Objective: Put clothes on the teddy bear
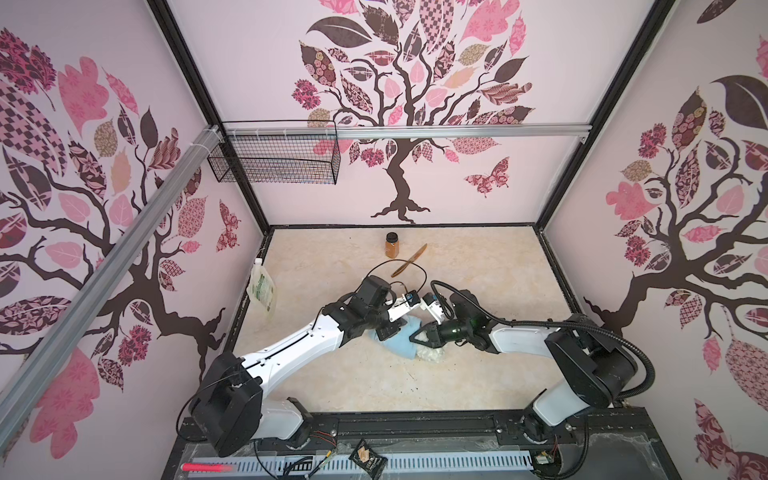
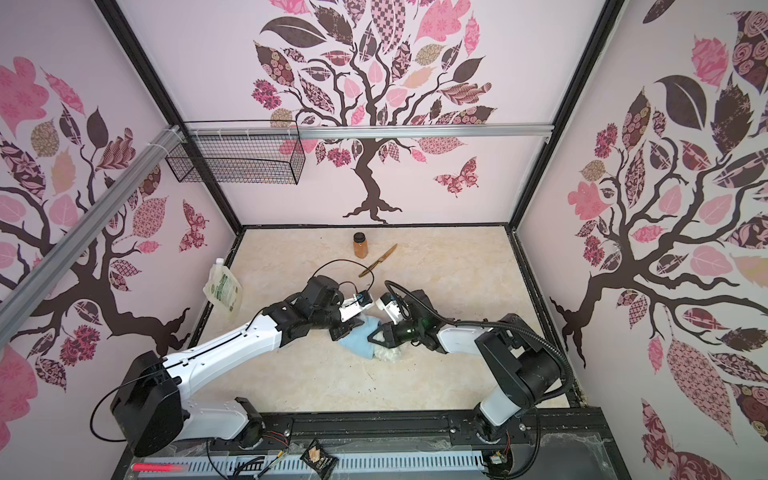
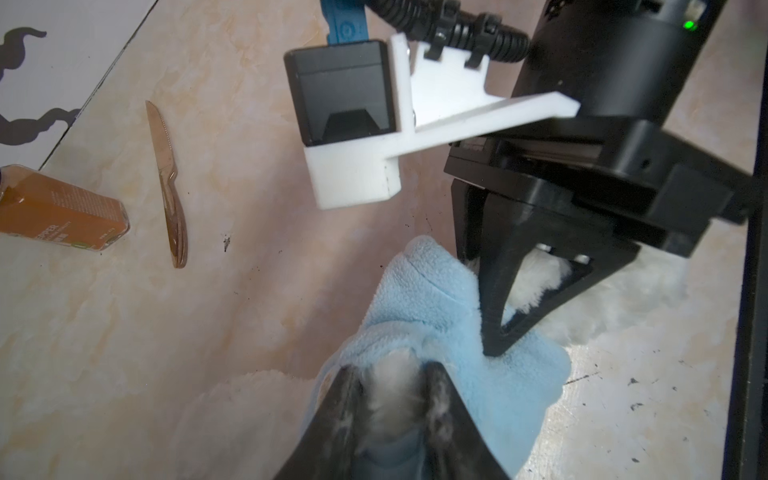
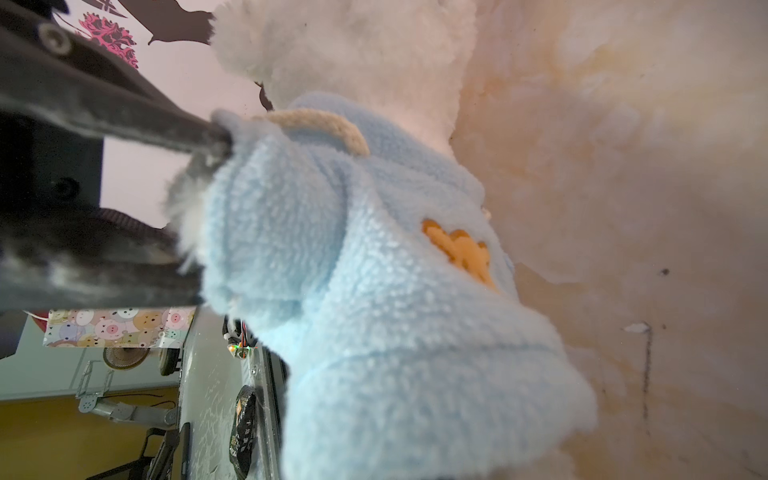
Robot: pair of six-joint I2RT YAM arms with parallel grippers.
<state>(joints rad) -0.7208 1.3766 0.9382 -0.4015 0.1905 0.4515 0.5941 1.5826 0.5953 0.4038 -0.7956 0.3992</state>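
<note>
The teddy bear [image 1: 431, 355] lies near the middle of the counter [image 1: 332, 378], directly between the two arms. Most of it is covered by the light blue shirt [image 1: 397, 344]. In both top views only a patch of white fur shows at the near right edge of the cloth.

The left gripper [image 3: 392, 374] reaches in from the left. Its jaws stand partly apart on either side of a white furry limb that pokes out of a shirt sleeve. In the right wrist view one of its fingertips [image 4: 218, 139] touches the sleeve's rim. The frames do not show whether the jaws press on the limb.

The right gripper [image 3: 492, 350] comes in from the right, and its jaws are narrow, pinched onto a fold of the shirt. White fur lies just behind them. The two grippers are close together, with the bear's clothed body between and below them. In the right wrist view the shirt's orange print [image 4: 461, 253] faces outward and the bear's bare fur rises beyond the collar.

Farther back stand a brown spice jar [image 1: 392, 246] and a wooden knife [image 1: 409, 260], well apart from the bear. A pouch [image 1: 262, 287] leans at the left edge of the counter.
</note>
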